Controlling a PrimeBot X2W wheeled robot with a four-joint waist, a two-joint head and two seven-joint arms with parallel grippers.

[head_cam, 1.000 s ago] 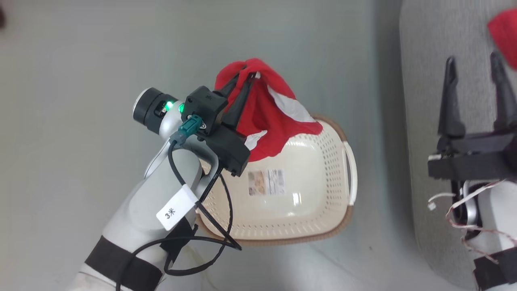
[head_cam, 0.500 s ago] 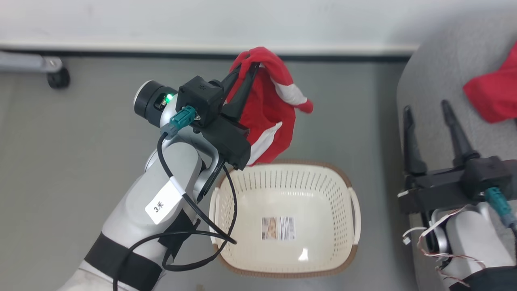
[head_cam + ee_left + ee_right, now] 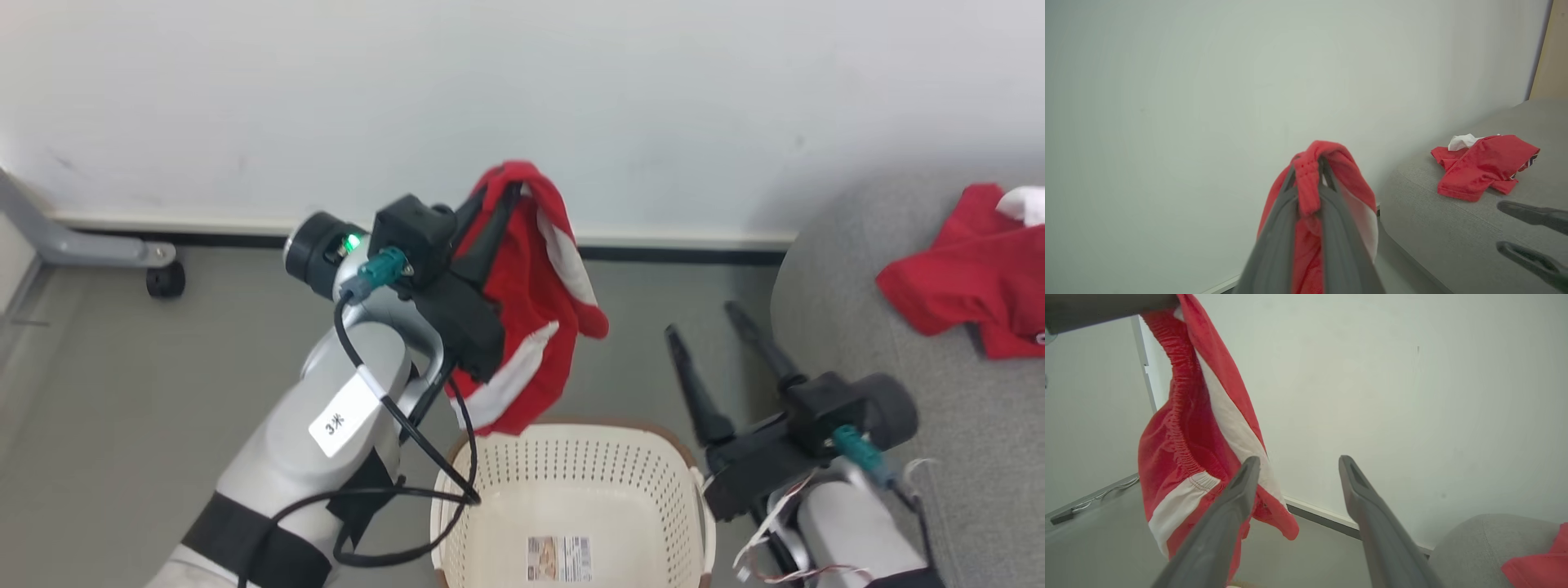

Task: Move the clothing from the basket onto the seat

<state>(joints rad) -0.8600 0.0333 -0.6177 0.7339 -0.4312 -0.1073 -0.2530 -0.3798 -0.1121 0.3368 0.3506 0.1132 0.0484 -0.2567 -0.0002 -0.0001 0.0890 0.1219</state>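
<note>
Red shorts (image 3: pixel 522 327) hang clenched in my left pincer (image 3: pixel 498 192); the grey couch (image 3: pixel 857 367) lies rightward, nearer my released right pincer (image 3: pixel 700 320).

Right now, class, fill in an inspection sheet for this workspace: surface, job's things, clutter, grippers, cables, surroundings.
Surface: grey floor, with the basket standing on it.
Job's things: basket holds no clothing in the part shown; striped red garment hangs from the left gripper, outside the basket; second red garment lies on the seat.
Clutter: nothing seen.
Grippers: left gripper shut on the striped red garment; right gripper open, holding nothing, beside the seat.
Cables: black cable loops from the left arm across the basket's rim; thin wires at the right forearm.
Surroundings: white wall, dark baseboard, castor wheel on a grey leg.
</note>
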